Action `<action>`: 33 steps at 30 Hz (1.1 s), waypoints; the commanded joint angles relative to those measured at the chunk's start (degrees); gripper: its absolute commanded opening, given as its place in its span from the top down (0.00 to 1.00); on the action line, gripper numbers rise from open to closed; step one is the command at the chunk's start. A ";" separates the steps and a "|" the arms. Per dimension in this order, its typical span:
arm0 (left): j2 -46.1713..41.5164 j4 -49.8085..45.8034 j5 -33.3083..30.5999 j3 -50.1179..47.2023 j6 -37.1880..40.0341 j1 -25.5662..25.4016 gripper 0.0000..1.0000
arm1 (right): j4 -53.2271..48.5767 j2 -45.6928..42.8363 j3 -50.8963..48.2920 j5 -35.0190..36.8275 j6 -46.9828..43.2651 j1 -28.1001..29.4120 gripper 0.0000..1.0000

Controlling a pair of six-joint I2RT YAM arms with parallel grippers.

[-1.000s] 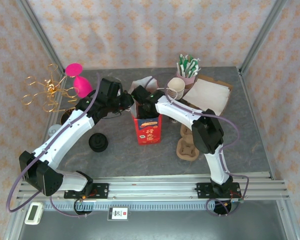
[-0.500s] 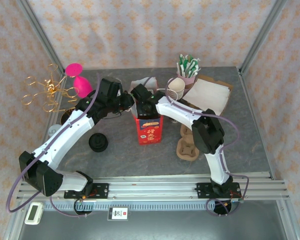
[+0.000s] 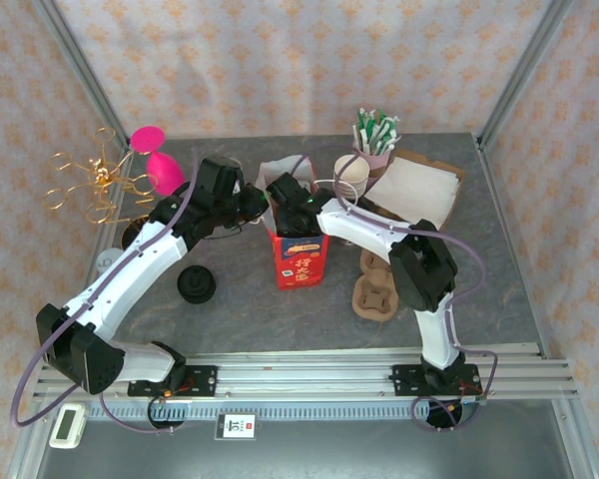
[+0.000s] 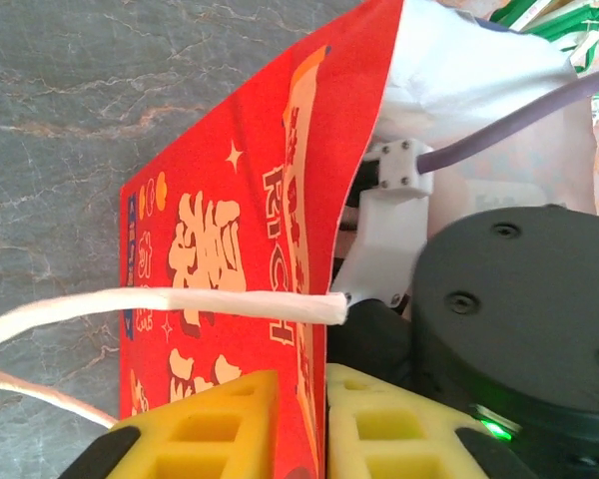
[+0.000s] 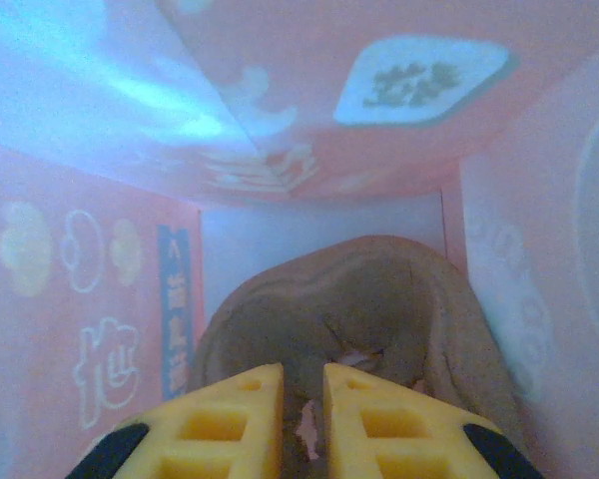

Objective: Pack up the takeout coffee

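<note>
left gripper (image 4: 301, 387) pinching red bag (image 4: 215, 249) wall, right gripper (image 5: 301, 384) inside clamping pulp carrier (image 5: 389, 289)

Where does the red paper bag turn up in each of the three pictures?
Top external: red paper bag, middle of the grey table.
Left wrist: its side wall, pinched by the left gripper.
Right wrist: seen from inside, around a brown pulp cup carrier.
Shared landmark: the bag's printed lettering.

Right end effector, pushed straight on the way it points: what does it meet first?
The right end effector would press first into the brown pulp cup carrier it pinches inside the red paper bag; beyond that probably the bag's floor, depth unclear.
</note>
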 commanded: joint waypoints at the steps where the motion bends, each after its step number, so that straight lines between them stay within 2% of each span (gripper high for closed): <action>1: -1.42 0.68 0.76 -1.28 0.07 -0.18 0.86 | 2.10 -1.54 -2.92 1.97 -0.13 -0.32 0.83; 3: -1.70 1.84 1.56 -1.53 -0.21 -0.21 0.90 | 2.92 0.09 -2.90 1.90 -0.45 -0.34 0.84; 16: -0.69 3.27 2.67 -1.40 0.45 -0.19 0.93 | 6.86 7.13 3.01 2.78 -2.21 0.09 0.91; 21: -0.52 2.33 1.49 -1.07 0.96 -0.11 0.93 | 5.34 5.74 6.37 3.50 -3.18 0.99 0.91; 33: -0.80 0.61 -1.24 -0.50 1.61 0.27 0.92 | 0.57 1.28 5.83 2.71 -2.20 1.08 0.86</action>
